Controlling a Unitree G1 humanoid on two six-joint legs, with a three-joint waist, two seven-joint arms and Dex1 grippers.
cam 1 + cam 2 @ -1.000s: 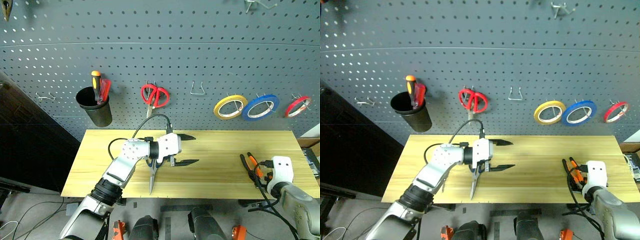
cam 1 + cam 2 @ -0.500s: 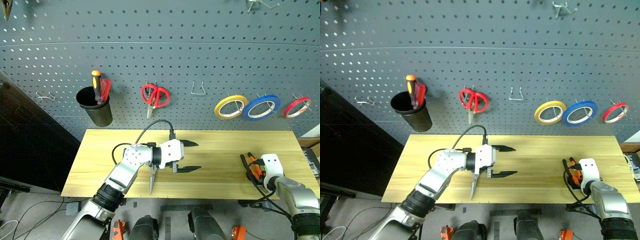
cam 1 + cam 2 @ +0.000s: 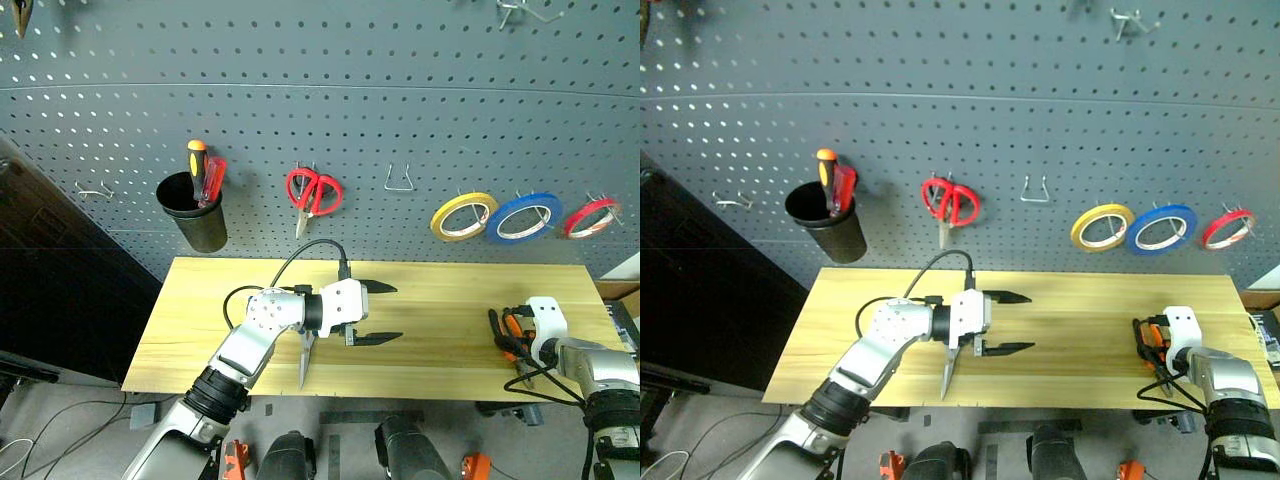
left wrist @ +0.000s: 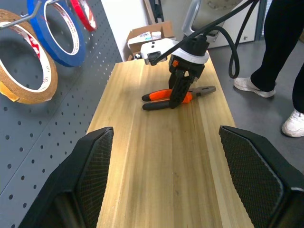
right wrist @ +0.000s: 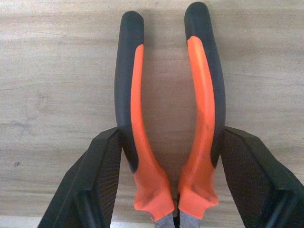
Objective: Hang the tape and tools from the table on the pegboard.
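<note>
Dark grey pegboard (image 3: 330, 90) fills the back of your head view, red tape (image 3: 588, 217) hanging at its right end beside the blue and yellow rolls. Below on the table (image 3: 440, 300), your left gripper (image 3: 378, 313) hovers spread wide and empty over blue-handled scissors (image 3: 303, 362). Left wrist: your right gripper (image 4: 178, 99) stands down over the pliers (image 4: 176, 96). Right wrist: both fingers (image 5: 97, 183) press against the orange-and-black handles' outer sides, which lie flat on the wood.
</note>
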